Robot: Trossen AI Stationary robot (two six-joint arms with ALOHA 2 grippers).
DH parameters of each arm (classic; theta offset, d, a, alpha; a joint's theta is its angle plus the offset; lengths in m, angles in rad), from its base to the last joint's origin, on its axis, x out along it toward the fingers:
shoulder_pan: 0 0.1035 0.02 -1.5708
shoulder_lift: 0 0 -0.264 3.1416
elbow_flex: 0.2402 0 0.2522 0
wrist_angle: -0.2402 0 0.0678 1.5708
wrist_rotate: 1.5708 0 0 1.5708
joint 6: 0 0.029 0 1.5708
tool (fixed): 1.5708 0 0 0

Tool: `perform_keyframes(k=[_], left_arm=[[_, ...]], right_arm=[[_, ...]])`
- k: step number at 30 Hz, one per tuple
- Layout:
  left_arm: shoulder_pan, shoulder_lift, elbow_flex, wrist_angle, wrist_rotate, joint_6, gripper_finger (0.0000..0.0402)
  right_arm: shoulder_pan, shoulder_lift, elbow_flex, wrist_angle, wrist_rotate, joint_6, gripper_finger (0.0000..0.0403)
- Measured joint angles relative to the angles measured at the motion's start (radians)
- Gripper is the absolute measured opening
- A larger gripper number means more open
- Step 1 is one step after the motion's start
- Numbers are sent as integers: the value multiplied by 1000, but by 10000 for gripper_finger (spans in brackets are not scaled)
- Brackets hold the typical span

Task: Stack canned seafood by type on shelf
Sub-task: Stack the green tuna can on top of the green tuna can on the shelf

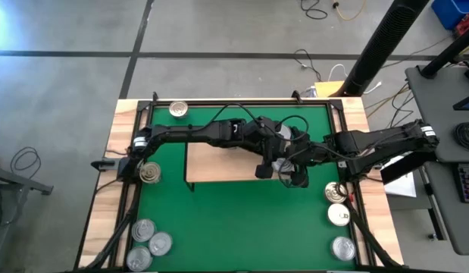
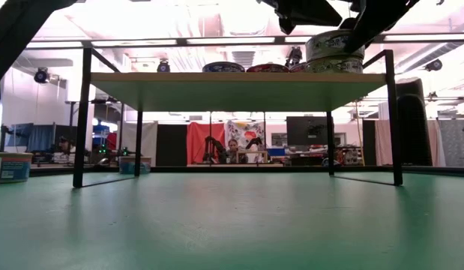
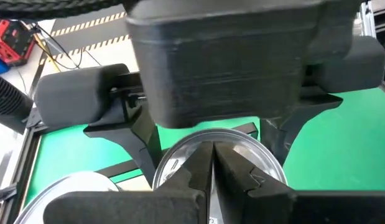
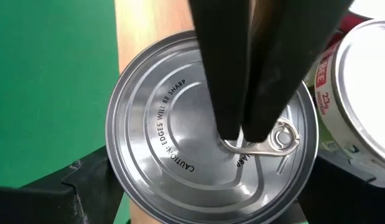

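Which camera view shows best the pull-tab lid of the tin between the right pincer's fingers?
The right wrist view: the lid fills it, with ring tab and rim lettering readable. The left wrist view shows part of it behind shut fingers. The low view shows the tin side-on atop the shelf. In the high view the arms hide it.

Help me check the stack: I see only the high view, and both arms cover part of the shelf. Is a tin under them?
Observer: Yes. The low view shows a top tin sitting on a lower tin near one end of the shelf.
Operator: What is the left gripper doing?
Observer: Its jaws are shut. In the right wrist view the left gripper appears to rest on the top tin's lid, beside the pull ring. The right gripper is at that tin too.
Operator: Other tins up there?
Observer: The low view shows flatter tins beside the stack.
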Motion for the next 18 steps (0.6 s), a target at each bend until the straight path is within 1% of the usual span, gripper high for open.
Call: perform_keyframes(k=[4, 10, 15, 18], left_arm=[[0, 0, -8, -7, 0, -19, 0], [0, 0, -9, -5, -1, -34, 0], [0, 0, -2, -1, -3, -51, 0], [0, 0, -1, 29, -34, -59, 0]], right_arm=[[-20, -1, 1, 0, -12, -40, 369], [-31, -1, 38, -8, -62, -66, 369], [-39, -2, 61, -21, -64, -116, 369], [-47, -1, 55, -39, -62, -138, 369]])
